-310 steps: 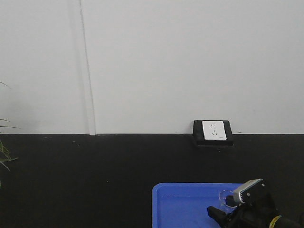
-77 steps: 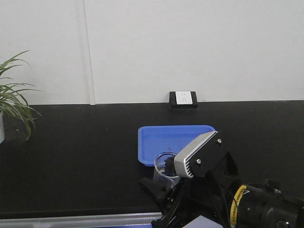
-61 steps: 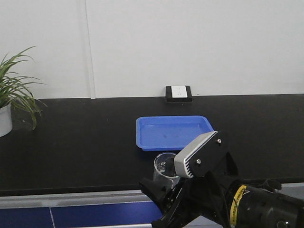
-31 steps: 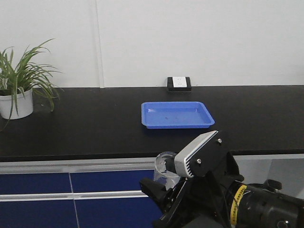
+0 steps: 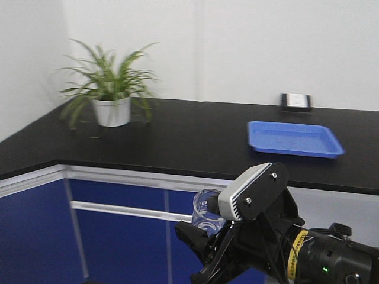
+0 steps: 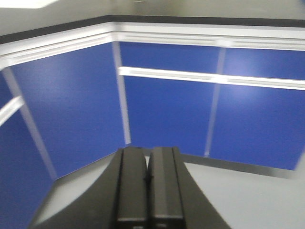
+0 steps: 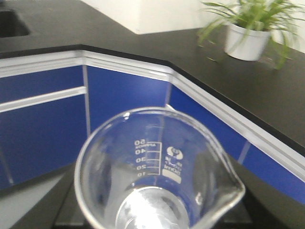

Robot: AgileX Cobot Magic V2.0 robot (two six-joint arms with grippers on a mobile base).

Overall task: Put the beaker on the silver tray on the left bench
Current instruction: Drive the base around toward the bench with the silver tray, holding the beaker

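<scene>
The beaker (image 5: 208, 212) is small, clear glass with a spout and white graduation marks. It stands upright in my right gripper (image 5: 206, 229), low in the front view and out in front of the cabinets, off any worktop. In the right wrist view the beaker (image 7: 157, 162) fills the lower frame, with the dark fingers (image 7: 62, 210) of the gripper (image 7: 157, 205) on both sides of it. My left gripper (image 6: 148, 160) is shut and empty, pointing at blue cabinet fronts and grey floor. The silver tray is out of view. A black worktop runs along the left wall (image 5: 23, 155).
A bright blue plastic tray (image 5: 294, 139) lies on the black worktop with the wall socket (image 5: 295, 102). A potted plant (image 5: 111, 89) stands near the worktop's corner and also shows in the right wrist view (image 7: 248, 33). Blue cabinets (image 5: 118, 236) stand below.
The front view has swung left: the plant has come towards the middle, the blue tray and socket have shifted right. The beaker stays held in my right gripper.
</scene>
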